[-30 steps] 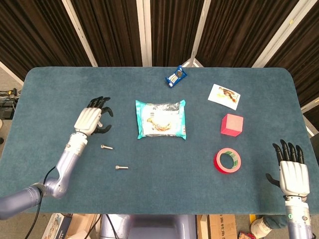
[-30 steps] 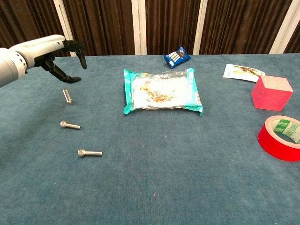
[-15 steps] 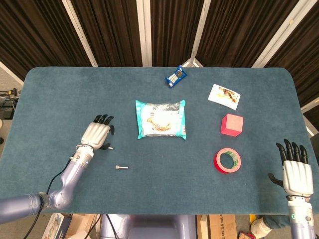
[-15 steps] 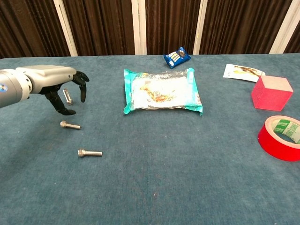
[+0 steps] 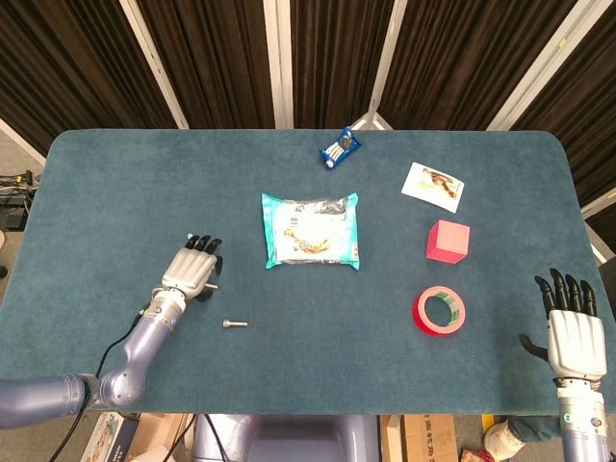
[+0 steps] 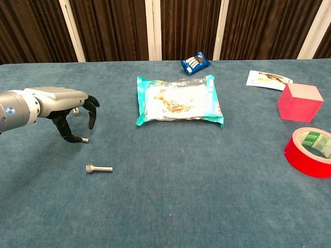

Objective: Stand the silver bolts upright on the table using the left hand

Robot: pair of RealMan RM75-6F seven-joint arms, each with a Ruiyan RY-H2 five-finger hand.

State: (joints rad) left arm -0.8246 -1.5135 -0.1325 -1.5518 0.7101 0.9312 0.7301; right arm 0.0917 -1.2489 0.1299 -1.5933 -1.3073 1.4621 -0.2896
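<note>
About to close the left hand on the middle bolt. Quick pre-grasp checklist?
1. Left hand over the middle bolt: ok, only its tip shows.
2. Fingers apart, nothing held: ok.
3. Contact with that bolt: cannot tell.
4. Upright bolt behind the hand clear of it: cannot tell, mostly hidden.
5. Near bolt lying flat, apart from the hand: ok.
6. Right hand parked at the table edge, open: ok.

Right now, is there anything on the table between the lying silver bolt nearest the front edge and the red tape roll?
No. In the chest view, the stretch from the lying silver bolt to the red tape roll is bare blue cloth; the snack packet lies further back.
</note>
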